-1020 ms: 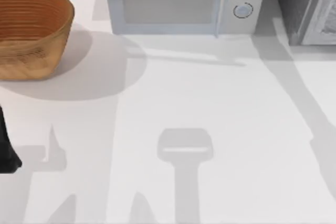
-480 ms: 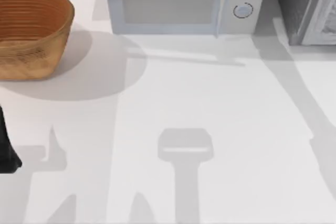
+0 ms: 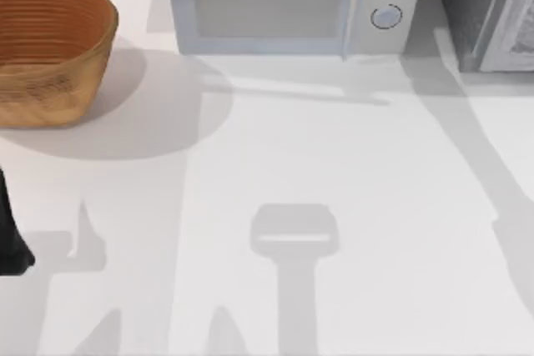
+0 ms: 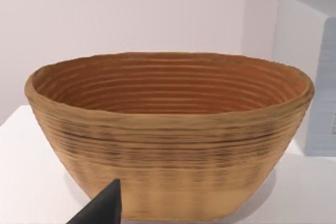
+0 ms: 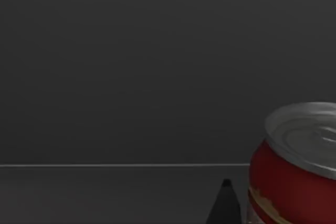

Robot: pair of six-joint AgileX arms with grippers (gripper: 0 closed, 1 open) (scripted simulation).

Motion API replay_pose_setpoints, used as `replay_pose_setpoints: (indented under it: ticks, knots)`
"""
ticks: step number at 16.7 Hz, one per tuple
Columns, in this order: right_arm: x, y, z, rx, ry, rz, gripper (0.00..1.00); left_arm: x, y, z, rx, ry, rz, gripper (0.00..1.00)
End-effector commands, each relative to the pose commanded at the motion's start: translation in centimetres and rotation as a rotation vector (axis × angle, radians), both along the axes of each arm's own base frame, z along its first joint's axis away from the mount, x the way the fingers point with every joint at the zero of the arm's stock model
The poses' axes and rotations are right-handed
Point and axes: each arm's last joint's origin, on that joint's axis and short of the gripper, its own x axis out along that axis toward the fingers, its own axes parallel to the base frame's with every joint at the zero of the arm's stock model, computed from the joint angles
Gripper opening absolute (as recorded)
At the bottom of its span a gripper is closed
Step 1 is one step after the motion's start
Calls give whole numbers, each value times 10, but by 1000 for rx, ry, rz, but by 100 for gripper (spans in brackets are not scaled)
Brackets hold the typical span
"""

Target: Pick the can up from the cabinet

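The red can (image 5: 294, 166) with a silver lid stands upright inside the dark cabinet (image 3: 484, 10) at the worktop's (image 3: 334, 172) far right. The right arm's jaws sit just beside it; whether they are open I cannot tell. The left arm (image 3: 10, 235) is parked at the left edge, facing the basket (image 4: 168, 129).

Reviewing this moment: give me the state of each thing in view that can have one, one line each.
can: upright, lid sealed, standing inside the dark cabinet, not gripped.
microwave: door closed.
cabinet: at the table's back right, door open.
basket: upright, nothing seen inside.
left hand: facing the basket, holding nothing.
right hand: beside the can, one fingertip visible.
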Motion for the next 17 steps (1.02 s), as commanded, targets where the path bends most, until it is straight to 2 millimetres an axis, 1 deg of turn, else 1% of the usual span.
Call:
replay_pose_setpoints:
  ticks: [8,9,10,11,12,13,15,16,17]
  knots:
    - [-1,0,0,1,-1,2,0,0,0,0,0,0,0,100]
    - [-2,1,1,1,-1,2,0,0,0,0,0,0,0,100]
    - [-8,3,4,1,0,1,0,0,0,0,0,0,0,100]
    - [-18,7,8,-1,2,0,0,0,0,0,0,0,0,100]
    - [-32,11,15,-2,5,-1,0,0,0,0,0,0,0,100]
    - [-51,14,23,-1,4,-2,0,0,0,0,0,0,0,100]
    - [-100,13,43,6,-9,-2,0,0,0,0,0,0,0,100]
    - [-125,10,51,8,-13,-1,0,0,0,0,0,0,0,100]
    - [-146,8,56,8,-11,1,0,0,0,0,0,0,0,100]
